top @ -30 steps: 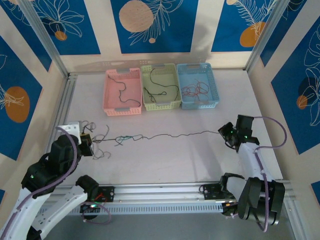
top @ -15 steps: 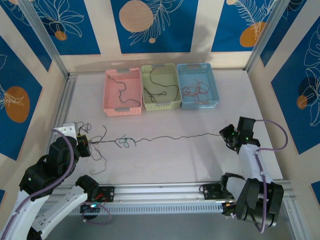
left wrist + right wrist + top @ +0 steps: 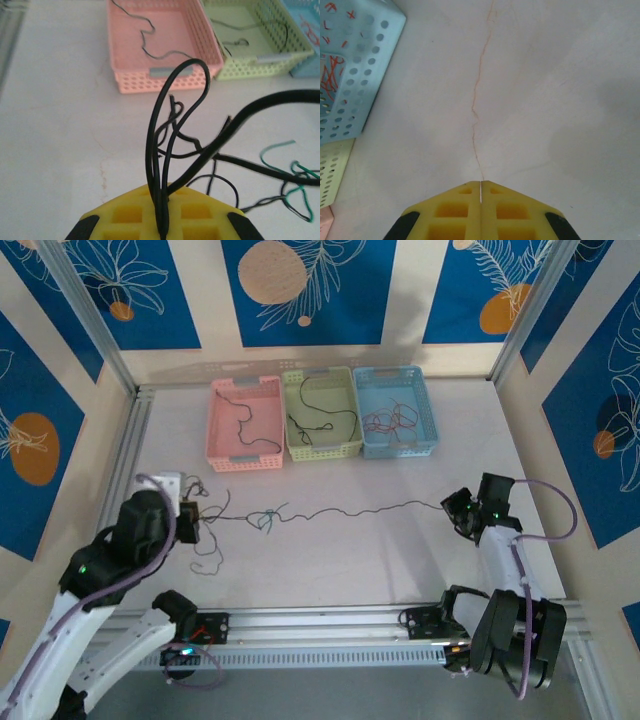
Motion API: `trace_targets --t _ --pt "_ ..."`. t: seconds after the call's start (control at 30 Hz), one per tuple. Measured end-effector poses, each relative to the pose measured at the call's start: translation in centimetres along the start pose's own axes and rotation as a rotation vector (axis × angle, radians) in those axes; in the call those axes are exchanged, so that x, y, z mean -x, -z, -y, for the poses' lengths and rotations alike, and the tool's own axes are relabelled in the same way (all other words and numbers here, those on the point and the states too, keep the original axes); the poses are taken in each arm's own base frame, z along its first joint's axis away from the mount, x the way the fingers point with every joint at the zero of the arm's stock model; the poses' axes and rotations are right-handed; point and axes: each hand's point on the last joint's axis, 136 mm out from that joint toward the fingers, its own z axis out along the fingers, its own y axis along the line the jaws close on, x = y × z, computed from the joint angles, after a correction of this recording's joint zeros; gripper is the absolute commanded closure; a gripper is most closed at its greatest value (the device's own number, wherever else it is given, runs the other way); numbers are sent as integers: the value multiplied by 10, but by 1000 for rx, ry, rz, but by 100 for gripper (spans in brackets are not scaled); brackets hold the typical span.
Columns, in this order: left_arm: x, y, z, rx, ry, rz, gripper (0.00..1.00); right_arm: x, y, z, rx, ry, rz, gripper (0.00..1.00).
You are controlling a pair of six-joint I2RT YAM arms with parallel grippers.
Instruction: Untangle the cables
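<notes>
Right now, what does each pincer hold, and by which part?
Left pincer: shut on several black cables, at a looped bunch. Right pincer: shut on the end of one thin black cable.

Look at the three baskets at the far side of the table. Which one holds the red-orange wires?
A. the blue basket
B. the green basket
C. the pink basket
A: the red-orange wires lie bunched in the blue basket, while the pink basket and the green basket hold black wires.
</notes>
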Motion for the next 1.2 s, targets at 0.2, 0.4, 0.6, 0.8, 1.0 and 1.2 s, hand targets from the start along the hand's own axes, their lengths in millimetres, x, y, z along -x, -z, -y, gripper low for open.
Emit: trace_targets --t 0.2,0.4,0.6,0.8,1.0,1.2 --pt "-3 -39 36 -93 -37 -147 100 4 7 -9 8 33 -5 51" --pt "-14 -55 47 -126 -59 -229 100 12 32 -36 64 98 22 52" --pt "-16 -54 50 -147 -76 -236 100 -43 55 -114 287 341 -110 57" --pt "-19 -55 49 -144 -80 -243 100 -146 66 -164 444 588 -377 56" --pt "-19 -54 48 -145 -78 -236 100 -234 59 -190 471 793 -570 59" --pt "-18 -53 47 -140 -79 -233 100 -305 65 -195 533 927 -670 57"
